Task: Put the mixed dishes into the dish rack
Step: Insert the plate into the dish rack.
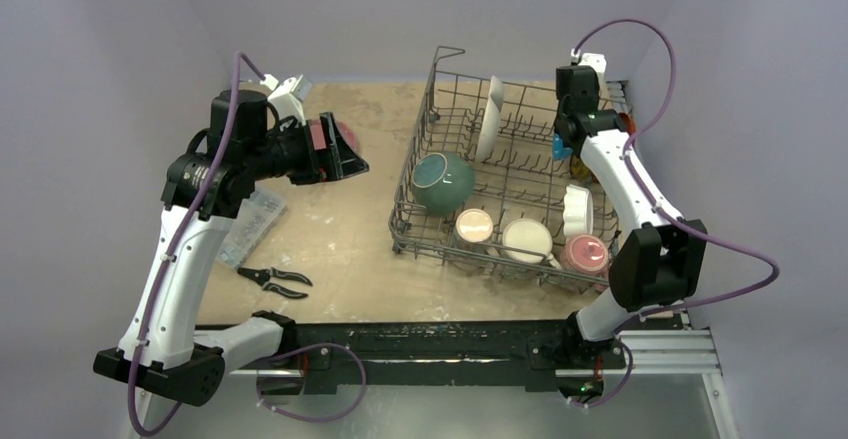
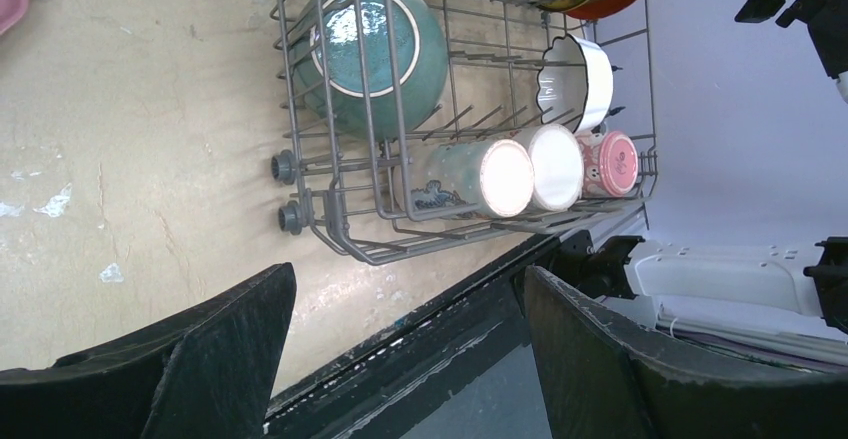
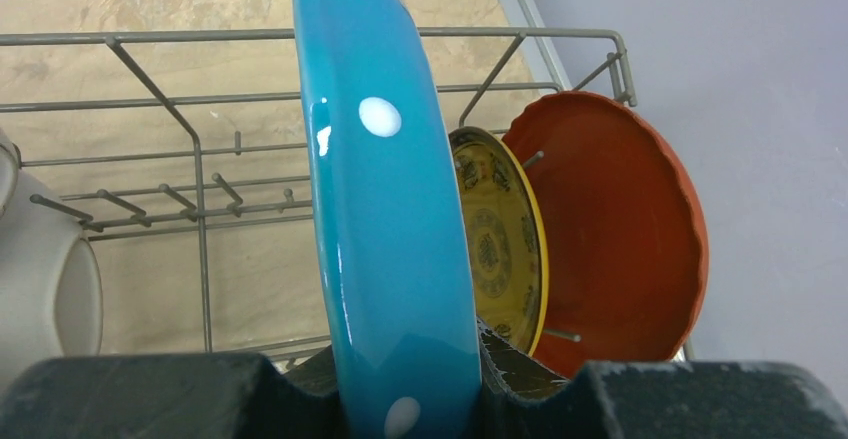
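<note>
Blue plate [image 3: 385, 209] clamped on edge in my right gripper [image 3: 405, 384], upright over rack [image 3: 300, 35] far-right corner. Held vertical so it can drop between tines, just beside yellow plate [image 3: 498, 239] and orange plate [image 3: 620, 229] standing there. Left gripper [image 2: 405, 349] wide, empty, over table [image 1: 340, 229] — out of rack's way. Teal bowl [image 1: 443, 181], mugs [image 1: 525, 239] racked in near rows. Table tan, scuffed — lilac walls on three sides.
</note>
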Tool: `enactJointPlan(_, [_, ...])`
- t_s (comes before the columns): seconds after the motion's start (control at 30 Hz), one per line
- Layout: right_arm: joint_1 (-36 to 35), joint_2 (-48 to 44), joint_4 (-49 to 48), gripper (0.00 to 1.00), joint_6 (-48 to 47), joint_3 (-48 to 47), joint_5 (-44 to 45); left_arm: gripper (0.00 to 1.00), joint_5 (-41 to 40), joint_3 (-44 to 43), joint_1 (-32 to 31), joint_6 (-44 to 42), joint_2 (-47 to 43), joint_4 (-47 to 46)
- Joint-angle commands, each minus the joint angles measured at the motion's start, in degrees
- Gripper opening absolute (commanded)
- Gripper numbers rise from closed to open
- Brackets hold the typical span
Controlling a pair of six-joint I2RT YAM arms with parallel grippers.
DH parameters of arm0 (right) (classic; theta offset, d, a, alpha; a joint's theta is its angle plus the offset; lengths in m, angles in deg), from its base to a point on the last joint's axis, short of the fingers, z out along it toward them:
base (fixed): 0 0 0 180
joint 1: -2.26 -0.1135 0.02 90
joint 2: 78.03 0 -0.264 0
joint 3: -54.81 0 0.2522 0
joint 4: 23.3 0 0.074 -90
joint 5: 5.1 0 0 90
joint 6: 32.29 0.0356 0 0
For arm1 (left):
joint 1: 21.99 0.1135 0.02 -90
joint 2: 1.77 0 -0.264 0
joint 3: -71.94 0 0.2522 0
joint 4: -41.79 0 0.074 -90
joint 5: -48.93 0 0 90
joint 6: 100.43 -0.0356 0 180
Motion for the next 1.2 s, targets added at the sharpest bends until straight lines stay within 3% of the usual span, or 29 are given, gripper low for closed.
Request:
enactJointPlan(0.0, [-0.05,0.68,-2.44,0.00,4.16,-4.81,2.48,0.83,-0.67,-0.97,0.30,-2.11,-1.33,-0.55])
enactJointPlan(0.3, [-2.52,3.25,1.97,0.00,5.16,-4.84,5.81,0.83,-0.52,-0.34,0.30,-2.36,-1.83,-0.96])
enactJointPlan(0.37, [-3.30,3.41,2.65,0.04,5.18,-4.55,7.38,0.83,-0.38,-0.46,0.30,-2.34,-1.75,-1.10])
enactJointPlan(0.57, [-5.54,2.62,-1.66,0.09,1.09,-1.13,10.78,0.83,-0.63,-0.19,0.17,-2.90,-1.88,-0.66])
enactJointPlan(0.77, [-6.58,3.47,-1.93,0.20,0.31,-1.15,11.82,0.83,-0.99,-0.63,0.06,-3.57,-2.10,-0.21])
enactJointPlan(0.9, [-6.74,3.26,-2.55,0.47,-0.40,-0.20,10.77,0.83,-0.80,-0.69,0.04,-3.57,-2.35,-0.20])
enactJointPlan(1.0, [-6.71,3.00,-3.48,0.59,-1.23,0.27,10.48,0.83,-0.75,-0.95,-0.18,-3.57,-2.28,-0.14])
enactJointPlan(1.17, [-6.74,3.37,-2.80,0.66,-1.42,-1.08,11.02,0.83,-0.39,-1.51,-0.40,-3.20,-1.94,-0.29])
